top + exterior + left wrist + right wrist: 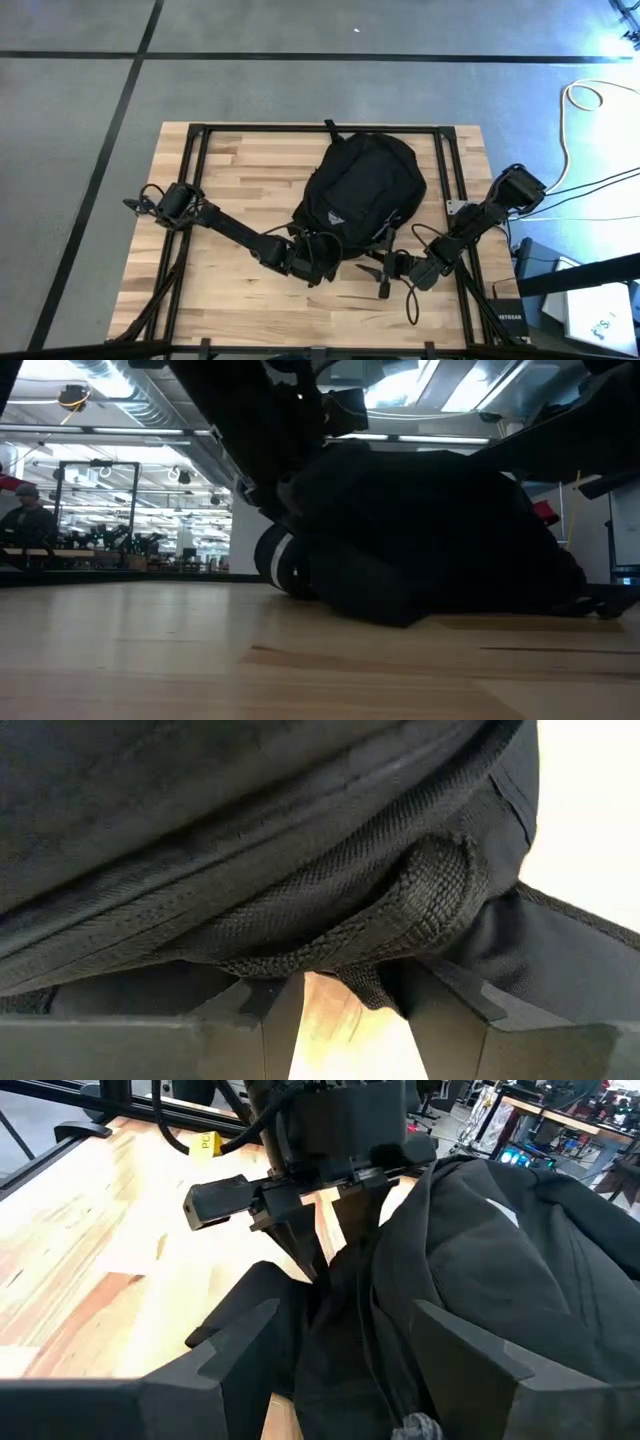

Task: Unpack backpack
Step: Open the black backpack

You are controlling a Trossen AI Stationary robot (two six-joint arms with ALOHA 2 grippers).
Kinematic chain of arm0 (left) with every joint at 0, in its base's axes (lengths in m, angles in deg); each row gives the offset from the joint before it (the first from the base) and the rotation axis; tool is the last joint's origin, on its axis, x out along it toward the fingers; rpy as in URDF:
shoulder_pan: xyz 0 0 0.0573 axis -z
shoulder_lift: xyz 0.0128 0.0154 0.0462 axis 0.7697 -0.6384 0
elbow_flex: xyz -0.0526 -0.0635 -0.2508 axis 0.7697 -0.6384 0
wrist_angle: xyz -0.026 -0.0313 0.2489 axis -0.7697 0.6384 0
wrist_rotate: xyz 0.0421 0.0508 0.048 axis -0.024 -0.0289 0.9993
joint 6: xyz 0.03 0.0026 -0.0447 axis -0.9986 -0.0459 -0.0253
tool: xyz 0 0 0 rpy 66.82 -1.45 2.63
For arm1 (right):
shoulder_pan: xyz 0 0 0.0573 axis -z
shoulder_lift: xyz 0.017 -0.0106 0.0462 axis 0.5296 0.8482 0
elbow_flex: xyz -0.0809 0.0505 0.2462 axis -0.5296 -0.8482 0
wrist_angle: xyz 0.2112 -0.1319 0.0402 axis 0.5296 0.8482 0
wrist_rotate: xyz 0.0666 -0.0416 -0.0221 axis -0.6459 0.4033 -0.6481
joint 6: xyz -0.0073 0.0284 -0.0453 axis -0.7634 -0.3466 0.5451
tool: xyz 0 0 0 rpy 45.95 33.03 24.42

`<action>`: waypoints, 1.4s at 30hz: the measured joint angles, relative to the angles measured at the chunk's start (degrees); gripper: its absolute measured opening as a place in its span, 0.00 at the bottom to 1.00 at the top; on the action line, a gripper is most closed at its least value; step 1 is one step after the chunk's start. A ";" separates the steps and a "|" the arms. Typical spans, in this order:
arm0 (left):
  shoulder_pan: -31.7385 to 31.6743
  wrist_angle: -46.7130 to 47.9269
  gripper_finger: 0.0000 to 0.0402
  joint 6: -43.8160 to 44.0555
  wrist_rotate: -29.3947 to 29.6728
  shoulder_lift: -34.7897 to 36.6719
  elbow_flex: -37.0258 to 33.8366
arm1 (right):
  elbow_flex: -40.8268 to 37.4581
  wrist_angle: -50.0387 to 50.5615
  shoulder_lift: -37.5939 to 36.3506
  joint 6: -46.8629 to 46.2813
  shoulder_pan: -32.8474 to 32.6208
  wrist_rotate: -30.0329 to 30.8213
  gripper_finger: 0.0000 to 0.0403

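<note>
In the high view, the backpack (360, 195) is lying in the middle of the bench (230, 170). The left gripper (318, 262) is touching its lower left edge; the right gripper (385, 272) is sitting just right of it.

In the low view, the backpack is filling the middle.

In the left wrist view, the jaws are closing around a woven strap (400, 920).

In the right wrist view, black cloth is lying between the jaws; I cannot tell if they are pinching it.

I think they are getting a hold. Next comes opening the zip.

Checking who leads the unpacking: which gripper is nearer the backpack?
Left. The left gripper presses against the backpack at its near-left edge; the right gripper sits just off its near edge.
</note>
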 joint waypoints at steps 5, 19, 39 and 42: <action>-0.13 2.14 0.36 -2.68 -2.77 0.00 0.02 | 0.00 0.00 0.00 0.01 0.02 -0.81 0.51; -1.88 -4.48 0.35 -1.16 -5.61 10.20 -9.77 | 0.02 -0.14 0.00 0.00 0.02 -2.02 0.51; 0.26 -9.04 0.82 -7.41 -7.49 14.69 -14.34 | 0.04 7.79 -1.53 -0.55 -0.04 -1.02 0.51; 2.31 -13.97 0.83 -14.14 -4.88 14.69 -14.33 | 0.04 11.96 -4.49 -0.72 -0.13 0.90 0.51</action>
